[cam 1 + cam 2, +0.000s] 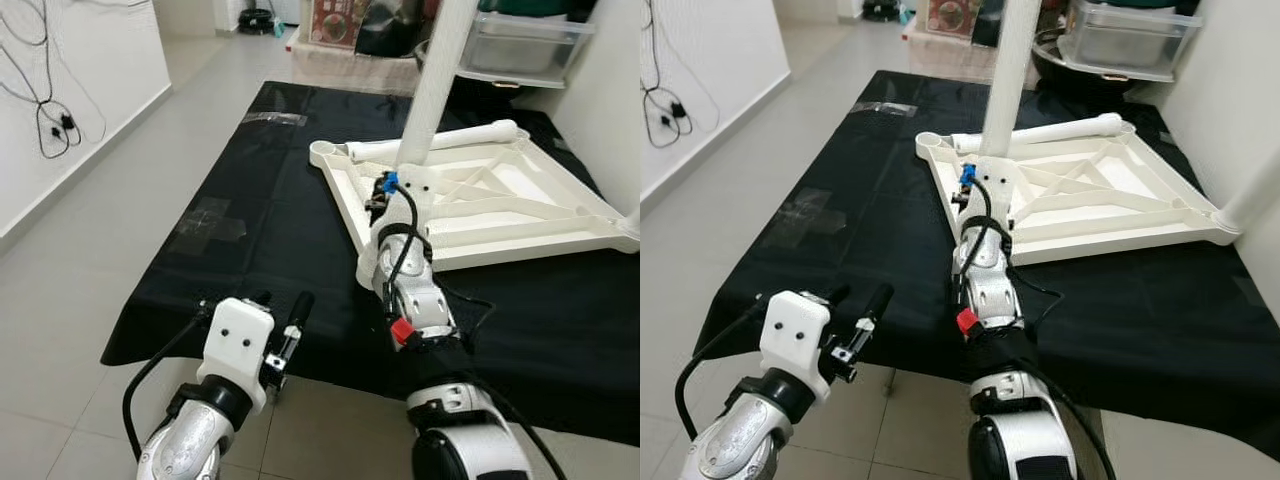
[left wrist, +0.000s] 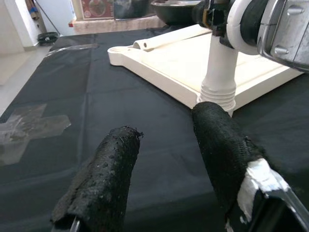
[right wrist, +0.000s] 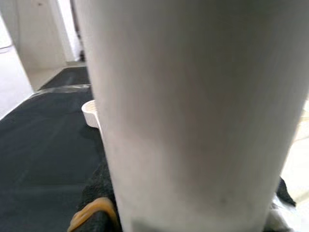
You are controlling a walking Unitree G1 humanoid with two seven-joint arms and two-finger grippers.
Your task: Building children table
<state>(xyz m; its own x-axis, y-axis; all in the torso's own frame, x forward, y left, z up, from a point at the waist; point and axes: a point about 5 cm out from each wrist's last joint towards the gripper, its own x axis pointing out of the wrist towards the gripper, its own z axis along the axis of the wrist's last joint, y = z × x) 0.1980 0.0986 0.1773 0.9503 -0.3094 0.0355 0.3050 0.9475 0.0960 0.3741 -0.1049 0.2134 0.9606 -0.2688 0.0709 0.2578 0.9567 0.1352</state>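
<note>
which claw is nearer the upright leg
Right. The right claw is on the upright leg near its base, by the tabletop. The left claw hovers open at the cloth's near edge, apart from it.

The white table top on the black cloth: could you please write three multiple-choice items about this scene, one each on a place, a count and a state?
1. Where does the upside-down table top lie?
A. On the black cloth
B. On the bare floor tiles
C. On a shelf

2. How many loose table legs lie flat across the table top?
A. None
B. One
C. Three

3. What is the left hand doing?
A. Gripping a leg
B. Hovering open, holding nothing
C. Pressing the tape

Answers: 1 A, the cloth shows all around the top. 2 B, one lying leg rests along its far edge. 3 B, its fingers are spread over the cloth, while the right hand holds the upright leg at the near corner.
</note>
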